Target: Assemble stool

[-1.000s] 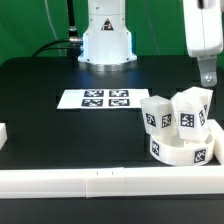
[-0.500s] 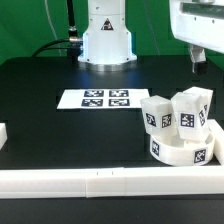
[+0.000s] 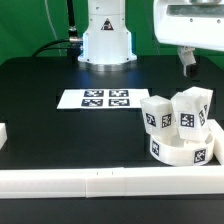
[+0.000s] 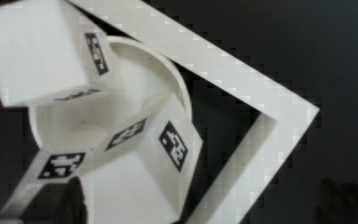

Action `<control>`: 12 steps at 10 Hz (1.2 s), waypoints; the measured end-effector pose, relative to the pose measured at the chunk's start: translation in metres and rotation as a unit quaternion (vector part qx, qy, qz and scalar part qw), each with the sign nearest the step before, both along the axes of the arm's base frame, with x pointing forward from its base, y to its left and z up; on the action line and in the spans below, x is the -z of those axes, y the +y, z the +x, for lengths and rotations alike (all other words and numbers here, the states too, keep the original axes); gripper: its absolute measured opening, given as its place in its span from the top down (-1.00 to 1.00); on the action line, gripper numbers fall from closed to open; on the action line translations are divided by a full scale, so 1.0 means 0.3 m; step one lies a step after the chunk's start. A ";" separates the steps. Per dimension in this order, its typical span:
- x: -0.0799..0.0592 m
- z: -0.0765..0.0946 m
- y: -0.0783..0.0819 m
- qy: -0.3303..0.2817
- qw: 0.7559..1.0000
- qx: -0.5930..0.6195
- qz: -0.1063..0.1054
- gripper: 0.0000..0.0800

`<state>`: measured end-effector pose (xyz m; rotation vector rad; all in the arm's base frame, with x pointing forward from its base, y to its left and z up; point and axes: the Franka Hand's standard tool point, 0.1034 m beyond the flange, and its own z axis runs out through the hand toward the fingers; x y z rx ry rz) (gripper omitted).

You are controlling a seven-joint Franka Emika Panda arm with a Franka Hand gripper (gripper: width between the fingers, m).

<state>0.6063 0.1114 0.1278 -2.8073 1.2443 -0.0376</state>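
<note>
Up top, gripper: the two-finger gripper point(image 3: 188, 62) hangs high over the far right part of the black table point(image 3: 40, 110), fingers spread wide but not fully, nothing between them.
Seat: the white plastic round seat disc point(image 3: 185, 150) lies at the table's front right corner, against the long white border rails point(image 3: 100, 182) along the front edge.
Legs: short white block legs stand or lean on the disc, one on the exterior view's left point(image 3: 157, 113), one in the middle point(image 3: 187, 113), one on the right point(image 3: 201, 100); how they sit in the sockets cannot be told.
Markings: black-and-white square tags on the leg faces and disc rim; no readable writing or brand anywhere.
Marker board: the flat white marker board point(image 3: 96, 98) with four tags lies mid-table, well apart from the disc.
Exterior view only: the white robot base point(image 3: 106, 35) at the far edge.
Wrist view only: from above, the disc point(image 4: 114, 150) with a tagged leg point(image 4: 51, 55) lying tilted over it, tucked into the corner where two rails point(image 4: 247, 95) meet.
</note>
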 end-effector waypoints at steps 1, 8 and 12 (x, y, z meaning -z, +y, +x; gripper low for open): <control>0.001 -0.001 0.002 -0.002 0.999 -0.049 -0.006 -0.62; 0.006 -0.012 0.051 -0.013 0.942 -0.334 -0.025 -0.62; 0.032 0.006 -0.002 -0.023 0.808 -0.588 -0.046 -0.62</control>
